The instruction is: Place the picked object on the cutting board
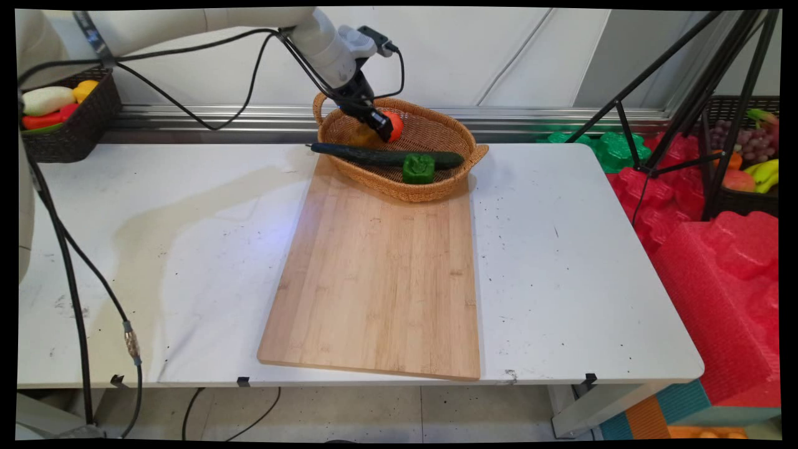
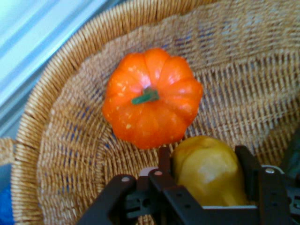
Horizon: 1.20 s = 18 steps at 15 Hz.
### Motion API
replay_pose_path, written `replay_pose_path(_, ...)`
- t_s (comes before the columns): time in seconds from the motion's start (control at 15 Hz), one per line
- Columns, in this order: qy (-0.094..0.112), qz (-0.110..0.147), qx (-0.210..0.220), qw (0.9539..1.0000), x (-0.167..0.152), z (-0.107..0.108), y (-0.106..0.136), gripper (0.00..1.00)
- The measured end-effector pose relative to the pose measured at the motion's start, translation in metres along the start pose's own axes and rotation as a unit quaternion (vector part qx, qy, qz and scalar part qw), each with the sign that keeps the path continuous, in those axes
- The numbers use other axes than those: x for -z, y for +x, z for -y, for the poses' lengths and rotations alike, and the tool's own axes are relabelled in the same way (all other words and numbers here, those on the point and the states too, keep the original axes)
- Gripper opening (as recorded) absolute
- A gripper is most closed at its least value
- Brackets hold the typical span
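Gripper (image 2: pixel 206 164) seemingly pinches yellow fruit (image 2: pixel 211 171) beside pumpkin (image 2: pixel 152 105).

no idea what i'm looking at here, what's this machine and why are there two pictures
It is a white robot arm with a black two-finger gripper. The wide picture comes from a fixed camera above the white table; the close-up comes from a camera on the hand. On the table lies a wooden cutting board, with a wicker basket at its far end. The basket holds a cucumber, a green pepper, a small orange pumpkin and a yellow fruit. The fingers are closed on the yellow fruit.
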Motion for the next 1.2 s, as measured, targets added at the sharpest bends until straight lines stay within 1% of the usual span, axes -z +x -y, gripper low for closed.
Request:
replay_pose_path(0.2, 0.008, -0.022, -0.019, 0.9996, 0.02, -0.008, 0.003, 0.0)
replay_pose_path(0.33, 0.017, -0.045, -0.038, 0.9981, 0.044, -0.016, 0.006, 0.0)
replay_pose_path(0.47, 0.023, -0.062, -0.049, 0.9966, 0.062, -0.023, 0.008, 0.0)
replay_pose_path(0.67, 0.028, -0.087, -0.057, 0.9942, 0.093, -0.036, 0.003, 0.0)
replay_pose_path(0.8, 0.027, -0.097, -0.049, 0.9937, 0.112, -0.045, -0.009, 0.0)
replay_pose_path(0.93, 0.023, -0.1, -0.045, 0.9938, 0.124, -0.054, -0.023, 0.0)
replay_pose_path(1.2, 0.008, -0.091, -0.042, 0.995, 0.147, -0.079, -0.069, 0.0)
